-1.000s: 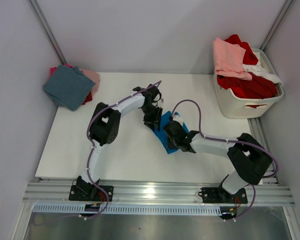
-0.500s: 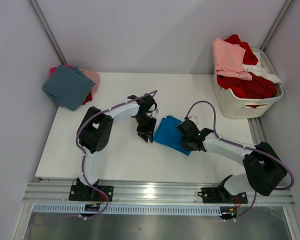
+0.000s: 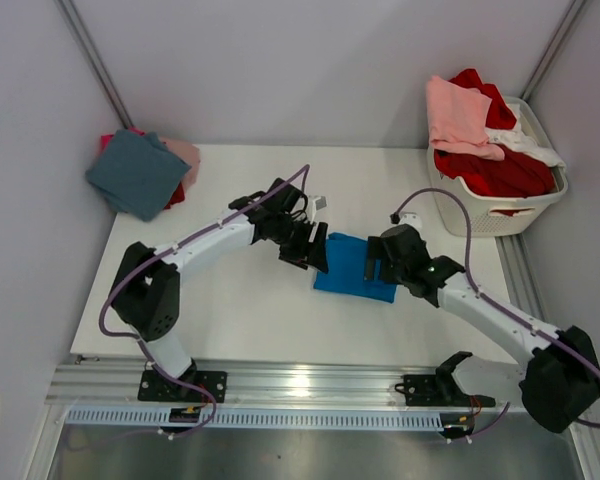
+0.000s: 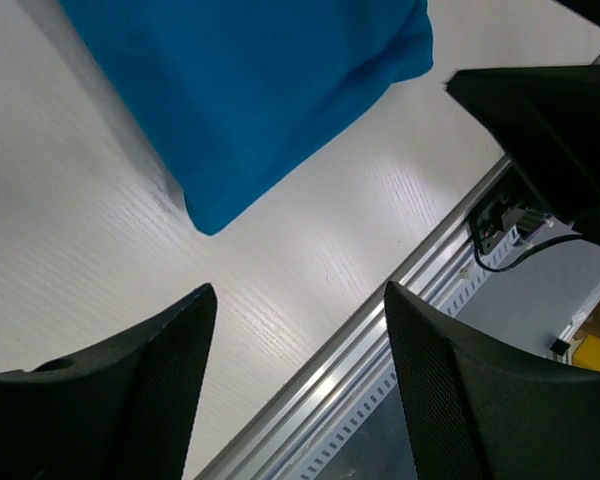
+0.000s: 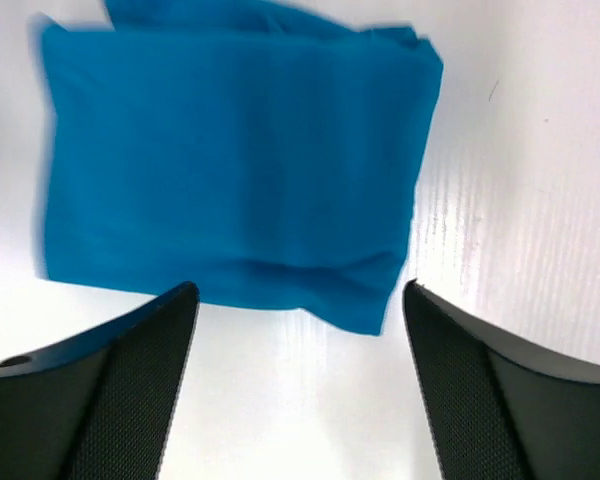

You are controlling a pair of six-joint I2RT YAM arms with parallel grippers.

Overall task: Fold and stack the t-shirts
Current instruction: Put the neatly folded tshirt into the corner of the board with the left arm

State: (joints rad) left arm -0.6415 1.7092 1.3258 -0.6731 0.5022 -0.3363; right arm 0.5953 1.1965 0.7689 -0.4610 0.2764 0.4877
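Observation:
A bright blue t-shirt lies folded flat in a rectangle on the white table. My left gripper hovers at its left edge, open and empty; the left wrist view has the blue t-shirt ahead of the open left gripper. My right gripper is at the shirt's right side, open with nothing in it. In the right wrist view the blue t-shirt sits just beyond the wide-apart right gripper. At the back left a dusty teal t-shirt tops a folded stack over pink and red.
A white slatted laundry basket stands at the back right, holding a pale pink shirt, red cloth and white cloth. An aluminium rail runs along the near table edge. Walls close in on three sides.
Both grippers have opened and let go of the blue t-shirt, which now lies flat and folded farther right. My right arm has moved out to the right.

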